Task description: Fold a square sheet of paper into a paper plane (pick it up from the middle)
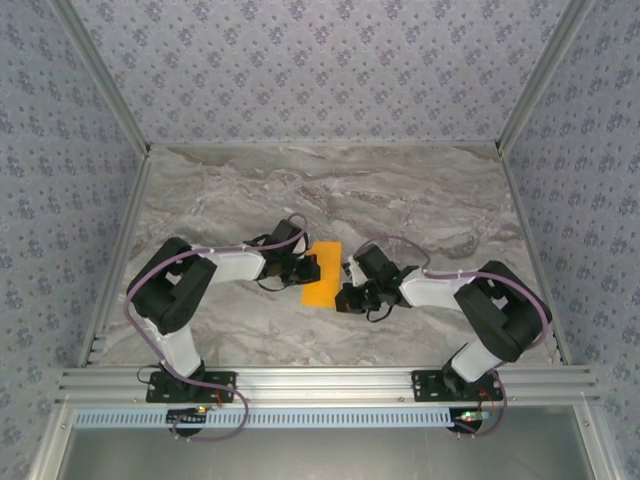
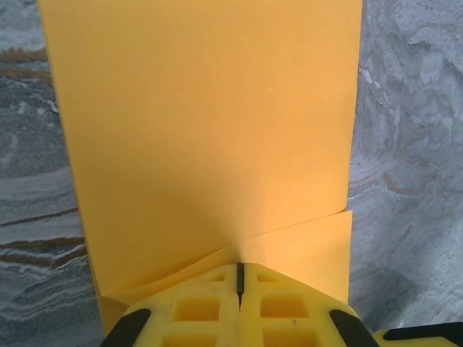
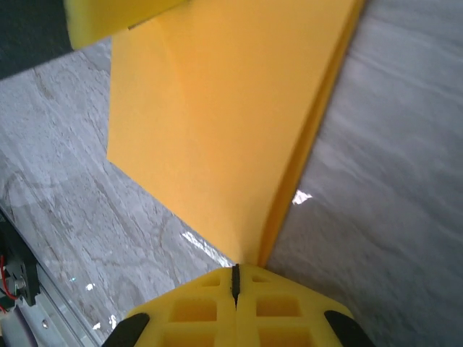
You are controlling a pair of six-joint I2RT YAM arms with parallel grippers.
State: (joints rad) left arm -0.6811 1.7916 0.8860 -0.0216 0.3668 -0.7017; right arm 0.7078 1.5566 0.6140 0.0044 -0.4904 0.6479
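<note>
At the near rail: both arm bases are bolted to the aluminium rail (image 1: 320, 380), and the forearms reach inward toward mid-table.
Left gripper: the left gripper (image 2: 240, 271) has its yellow jaws pressed together on the near edge of the square sheet of paper (image 2: 210, 130), right where an upper layer overlaps a lower flap.
Right gripper: the right gripper (image 3: 234, 273) is likewise clamped on the paper, its jaws meeting at a doubled edge where two layers run together.
Where the paper is: in the overhead view it sits in the middle of the marble table (image 1: 420, 200), between the two grippers and touching both. It is folded over into an upright rectangle, not a flat square. The right wrist view suggests its near edge is raised off the marble.
Handling: likely very light, thin and limp. It should sag wherever unsupported, crease permanently under any pinch, and slide easily on the smooth stone.
Where to hold: probably at the edges and along the fold line, as now, with two opposed grips keeping it taut.
Risk: pulling the grips apart could tear it or skew the layers.
Far side: bare marble runs back to patterned walls (image 1: 320, 70).
</note>
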